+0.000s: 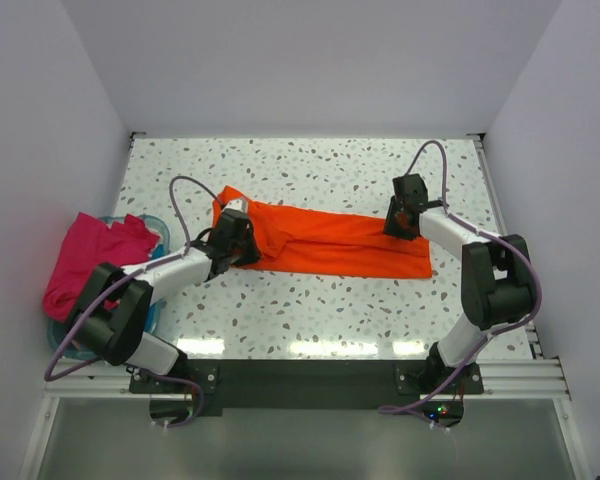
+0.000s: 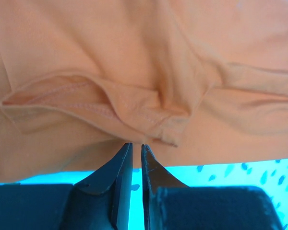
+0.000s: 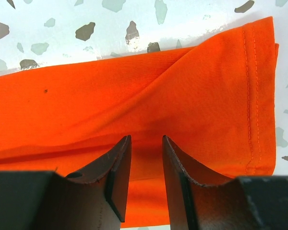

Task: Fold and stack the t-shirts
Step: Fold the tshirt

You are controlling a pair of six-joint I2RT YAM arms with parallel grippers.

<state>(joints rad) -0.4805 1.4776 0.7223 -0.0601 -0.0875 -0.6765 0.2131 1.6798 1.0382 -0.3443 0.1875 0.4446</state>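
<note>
While both arms are reaching out over the speckled table (image 1: 310,320), the orange t-shirt (image 1: 330,248) is lying across the middle of it as a long folded band. It is running left to right, with its right end sitting a little nearer the arm bases. Its left end is bunching up into rumpled folds, with a flap rising at the far corner.

Left end effector (image 1: 237,234): it is resting on that bunched left end. In the wrist view its fingers (image 2: 122,165) are standing almost together, with only a thin slit between them. The tips are just by the near edge of a creased fold, just beside a stitched hem. The cloth is filling nearly the whole of that view, paler than it looks from above, and a strip of table is showing below it.

Right end effector (image 1: 404,216): it is sitting over the far edge of the band, near its right end. Its fingers (image 3: 116,175) are standing apart, with flat orange cloth showing plainly in the gap between them and nothing pinched. A double-stitched hem is running down the right side of that view, with bare table beyond it.

A magenta-pink t-shirt (image 1: 85,262) is lying heaped in a pale blue tub (image 1: 158,226) at the table's left edge. It is spilling over the rim, well apart from the orange one.
</note>
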